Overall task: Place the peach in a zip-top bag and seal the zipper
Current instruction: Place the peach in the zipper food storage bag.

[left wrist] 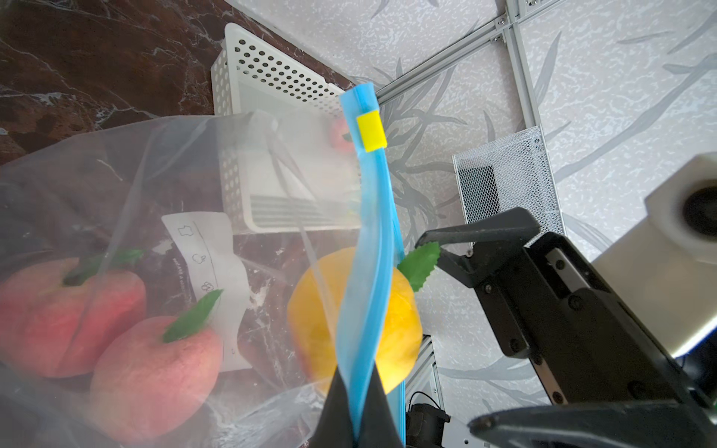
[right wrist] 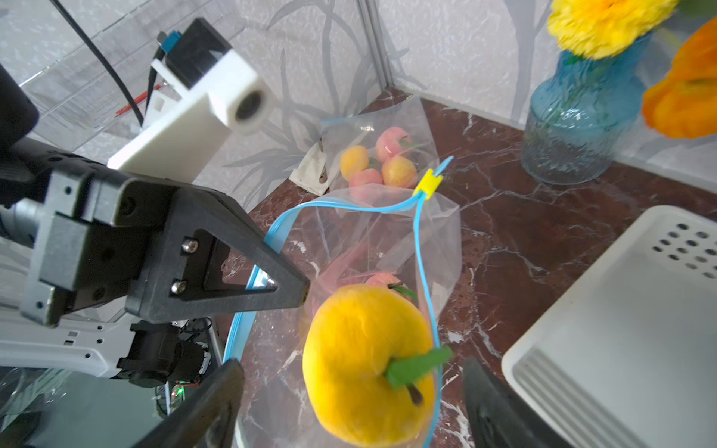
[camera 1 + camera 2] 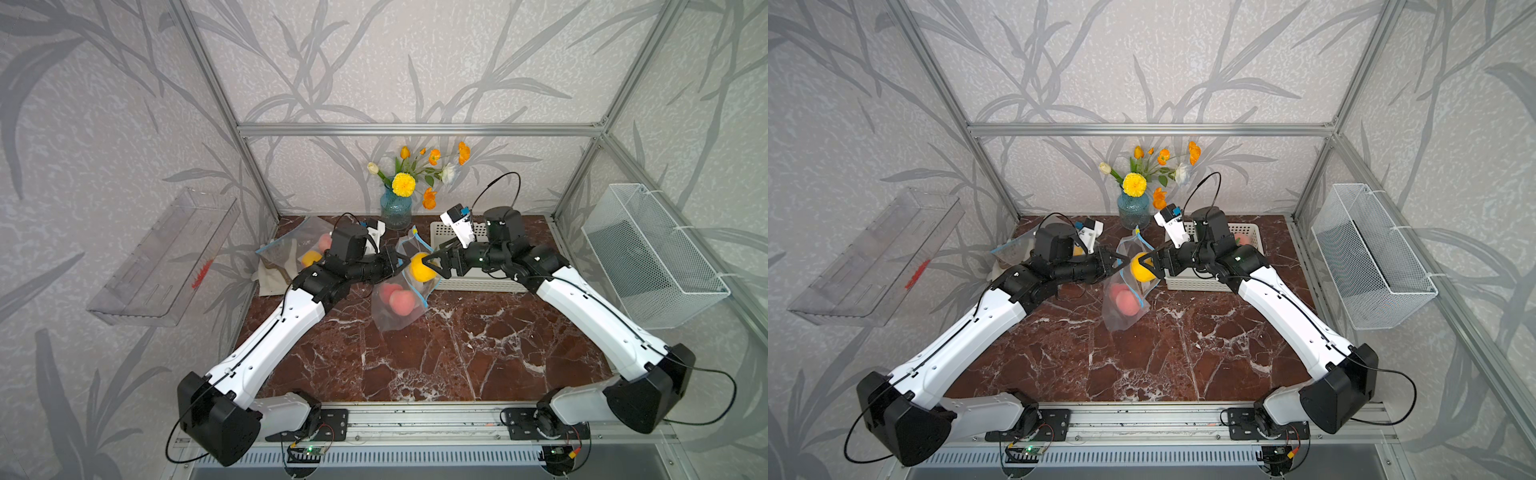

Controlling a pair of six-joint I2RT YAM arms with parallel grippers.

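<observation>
Yellow in colour, the peach (image 2: 364,368) sat in the open mouth of the clear bag (image 3: 395,316), between its two blue zipper strips, above two pink peaches (image 1: 77,318) lying lower inside. The left tool (image 1: 357,378) was clenched on one blue strip, holding the mouth raised over the counter (image 3: 415,365). The right tool (image 3: 432,268) stood released, its jaws wide on either side of the peach with gaps both sides. The slider (image 1: 371,131) sat at the zipper's end, the zipper unsealed

left hand (image 3: 398,262) pinched shut, right hand (image 3: 432,267) spread wide, the 2 facing each other closely.
</observation>
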